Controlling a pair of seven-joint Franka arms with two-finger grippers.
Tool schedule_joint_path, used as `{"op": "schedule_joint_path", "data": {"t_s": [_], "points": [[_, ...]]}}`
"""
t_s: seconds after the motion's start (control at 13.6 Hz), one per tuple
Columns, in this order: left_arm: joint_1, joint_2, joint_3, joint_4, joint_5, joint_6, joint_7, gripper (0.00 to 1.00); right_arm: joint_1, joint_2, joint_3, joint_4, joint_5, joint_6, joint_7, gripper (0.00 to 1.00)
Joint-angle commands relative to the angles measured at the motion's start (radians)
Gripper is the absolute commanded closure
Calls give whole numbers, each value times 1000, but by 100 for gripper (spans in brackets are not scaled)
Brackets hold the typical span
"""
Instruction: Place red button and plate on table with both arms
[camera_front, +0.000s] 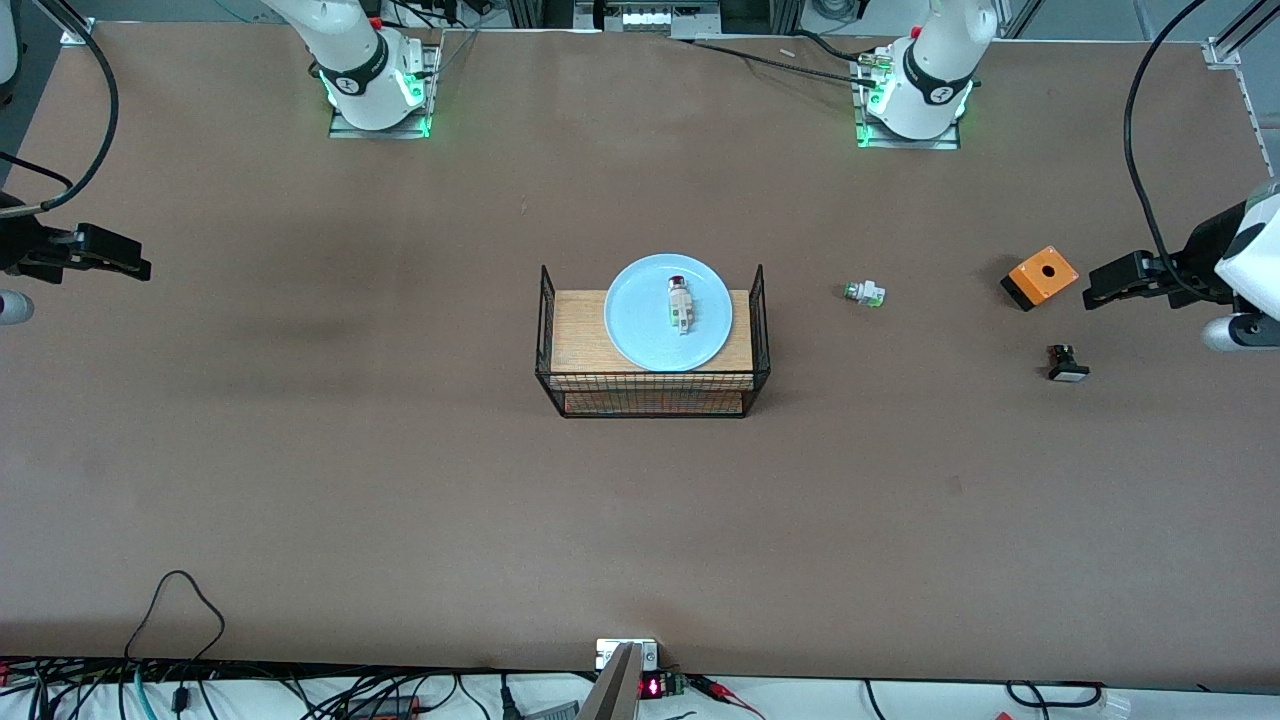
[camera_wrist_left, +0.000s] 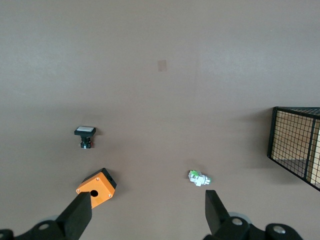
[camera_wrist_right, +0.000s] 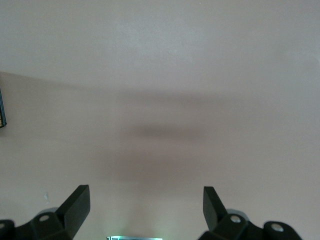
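Left pincer (camera_wrist_left: 145, 210), right pincer (camera_wrist_right: 145, 205) — both wide apart, empty.

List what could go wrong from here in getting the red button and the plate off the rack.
1. The red button lies loose on the plate; lifting the plate first might roll it off.
2. The plate sits on the wire rack between raised side walls, so fingers may snag the wire.
3. The green-capped button on the table looks similar and may be picked instead.
Both the left gripper and right gripper wait open at the table's ends.
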Motion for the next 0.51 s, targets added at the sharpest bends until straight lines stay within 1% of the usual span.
{"op": "schedule_joint_path", "data": {"t_s": [0.0, 0.44], "points": [[15, 15, -11, 34, 6, -20, 17, 0, -11, -1, 7, 13, -6, -3, -6, 0], [4, 14, -17, 34, 17, -23, 14, 0, -13, 0, 7, 13, -4, -3, -6, 0]]}}
